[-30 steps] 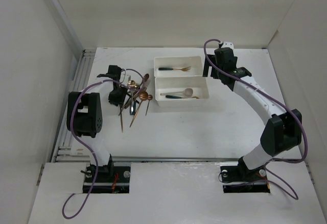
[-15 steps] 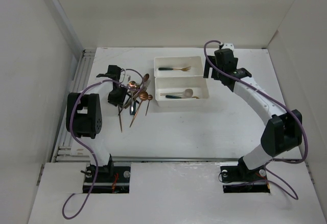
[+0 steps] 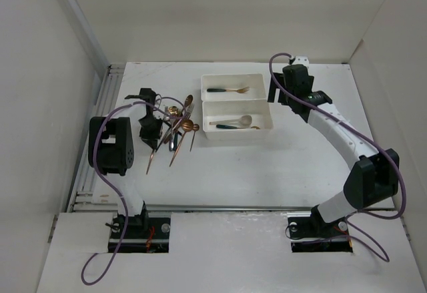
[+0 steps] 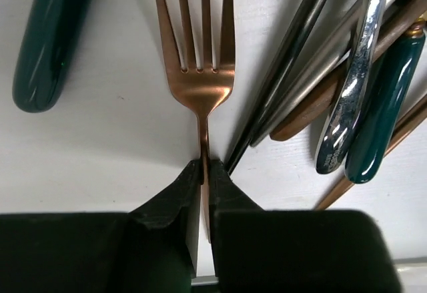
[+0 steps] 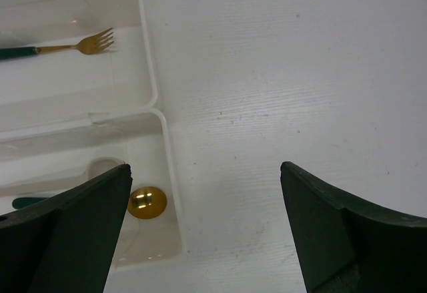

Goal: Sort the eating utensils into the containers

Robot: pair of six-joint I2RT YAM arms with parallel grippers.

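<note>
My left gripper (image 4: 205, 166) is shut on the thin neck of a copper fork (image 4: 200, 73), whose tines point away from the camera over the white table. In the top view the left gripper (image 3: 151, 130) is at the left edge of the utensil pile (image 3: 180, 125), and the fork's handle (image 3: 152, 158) slants toward the near left. Two white bins stand right of the pile. The far bin (image 3: 233, 75) holds a green-handled gold fork (image 5: 93, 41). The near bin (image 3: 238, 131) holds a gold spoon (image 5: 147, 201) and a pale spoon. My right gripper (image 5: 205, 173) is open and empty, just right of the bins.
Beside the held fork lie a dark green handle (image 4: 50, 39) on the left and a silver handle (image 4: 353, 86), a green handle (image 4: 380, 113) and brown handles on the right. A metal rail (image 3: 100, 126) runs along the table's left edge. White walls enclose the table.
My left gripper has shifted slightly toward the near side and closed on the copper fork, and the fork's handle has swung out toward the near left of the pile. The right arm has edged slightly right.
</note>
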